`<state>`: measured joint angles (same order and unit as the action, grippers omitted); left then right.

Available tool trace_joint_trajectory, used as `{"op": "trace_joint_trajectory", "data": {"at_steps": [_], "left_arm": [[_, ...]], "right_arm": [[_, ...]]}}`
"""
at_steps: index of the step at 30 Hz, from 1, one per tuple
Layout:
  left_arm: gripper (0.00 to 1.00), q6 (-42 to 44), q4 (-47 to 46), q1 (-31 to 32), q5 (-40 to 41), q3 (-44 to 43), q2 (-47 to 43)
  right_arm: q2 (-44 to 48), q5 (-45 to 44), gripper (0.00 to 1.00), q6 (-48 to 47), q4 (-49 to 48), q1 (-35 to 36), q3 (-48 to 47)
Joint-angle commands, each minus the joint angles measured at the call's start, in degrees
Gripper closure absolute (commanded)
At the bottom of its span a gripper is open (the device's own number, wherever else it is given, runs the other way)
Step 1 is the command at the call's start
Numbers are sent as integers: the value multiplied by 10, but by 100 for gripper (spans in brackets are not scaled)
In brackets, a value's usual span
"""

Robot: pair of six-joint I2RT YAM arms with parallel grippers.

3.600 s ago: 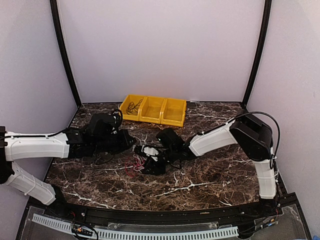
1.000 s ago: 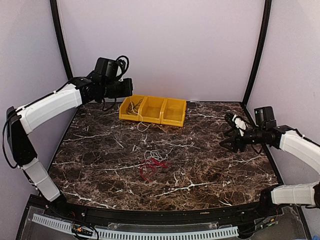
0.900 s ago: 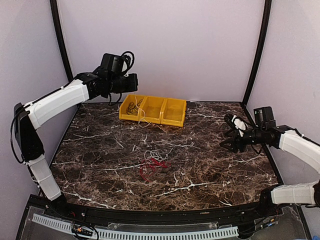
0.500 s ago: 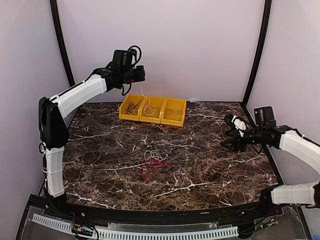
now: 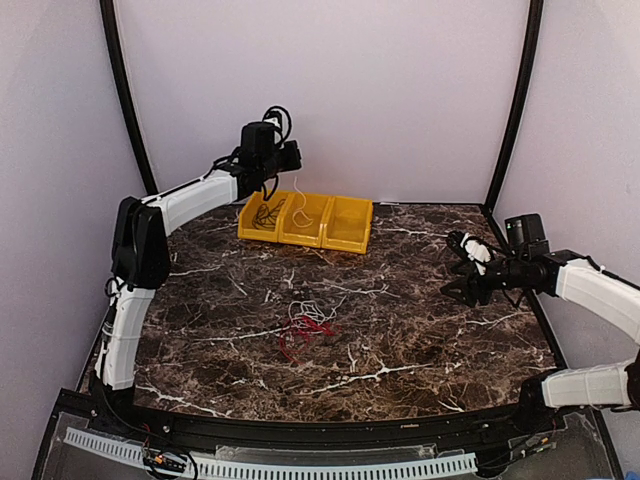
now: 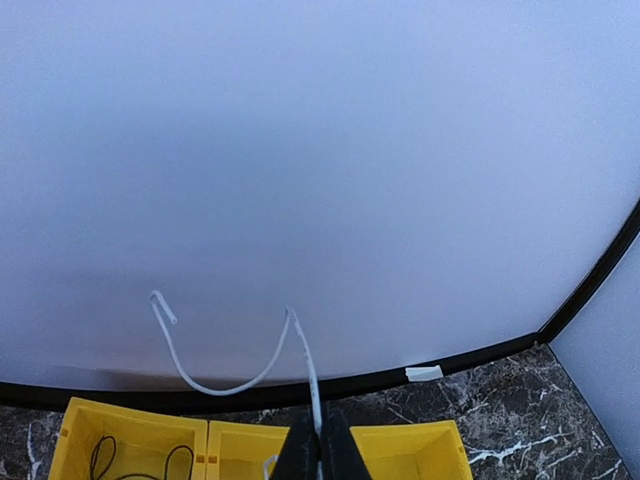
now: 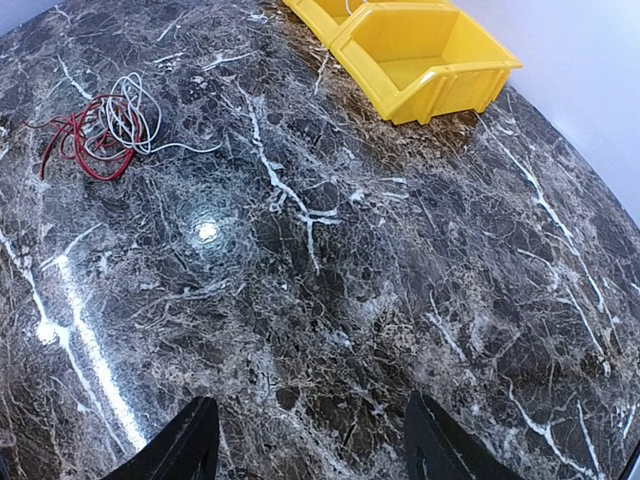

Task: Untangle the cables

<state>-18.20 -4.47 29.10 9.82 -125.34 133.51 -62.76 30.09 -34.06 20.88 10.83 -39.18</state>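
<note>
Left wrist view: white cable (image 6: 305, 362) clamped between the tips of the left claw (image 6: 320, 445) at bottom centre, jaws pressed together on it. Rising steeply from the tips, then sagging in a U toward the left and ending in a small hook at middle left, against the pale back wall (image 6: 320, 150). Top external view: same cable hanging near vertical from that claw at upper centre, lower part over the middle compartment of the yellow bin (image 5: 345, 240). Dark cable (image 5: 266, 214) coiled in the bin's left compartment. Red and white bundle (image 5: 305, 328) loose on the worktop (image 5: 420, 340) at frame centre, white loops uppermost, red below, well apart from both claws. Right claw (image 5: 462, 268) at right edge, jaws apart, nothing between them.
</note>
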Motion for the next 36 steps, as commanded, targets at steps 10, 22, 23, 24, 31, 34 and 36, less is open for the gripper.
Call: {"op": "trace_joint_trajectory", "data": {"at_steps": [10,22,23,24,31,34,36], "left_arm": [[100,-23,15,-2,-124,37,45],[100,-66,54,-9,-162,41,64],[100,-68,57,-9,-166,41,65],[100,-70,59,-9,-168,42,66],[93,-76,74,-9,-172,44,68],[80,-78,80,-10,-170,42,68],[77,-79,92,-10,-168,37,68]], "right_arm": [[-4,4,34,-7,-12,-2,4],[-2,7,34,-9,-11,0,4],[-2,7,34,-9,-11,-1,4],[-2,7,34,-9,-11,0,4],[-2,5,34,-10,-11,-1,4],[-2,5,34,-10,-11,0,5],[-2,5,34,-10,-11,0,5]]}}
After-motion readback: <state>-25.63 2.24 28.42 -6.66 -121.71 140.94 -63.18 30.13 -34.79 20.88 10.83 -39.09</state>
